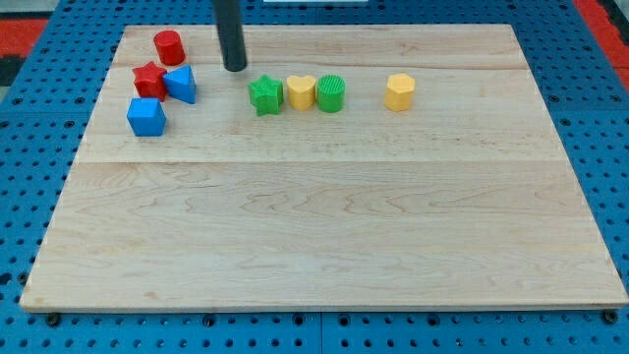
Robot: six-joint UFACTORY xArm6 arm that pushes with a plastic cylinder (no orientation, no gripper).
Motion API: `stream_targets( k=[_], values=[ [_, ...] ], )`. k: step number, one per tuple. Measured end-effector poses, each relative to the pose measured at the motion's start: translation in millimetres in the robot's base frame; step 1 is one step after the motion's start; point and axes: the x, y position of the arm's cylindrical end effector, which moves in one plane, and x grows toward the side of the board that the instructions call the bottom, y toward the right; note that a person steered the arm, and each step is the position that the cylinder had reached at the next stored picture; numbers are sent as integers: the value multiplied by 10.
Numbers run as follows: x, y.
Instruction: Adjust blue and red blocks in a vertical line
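A red cylinder [168,46] stands near the board's top left. Below it a red star block [149,80] touches a blue triangular block [181,84] on its right. A blue cube [146,116] lies just below the red star. My tip [234,67] moves low over the board to the right of the blue triangular block and the red cylinder, apart from both, and to the upper left of the green star.
A row sits right of my tip: a green star [264,94], a yellow heart [301,91] and a green cylinder [331,93] close together, then a yellow hexagonal block [399,91] apart. The wooden board [324,226] lies on a blue pegboard.
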Motion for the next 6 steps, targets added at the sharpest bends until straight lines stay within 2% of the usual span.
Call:
stream_targets(
  k=[2, 4, 6],
  values=[
    [-2, -757],
    [608, -606],
    [452, -443]
  ],
)
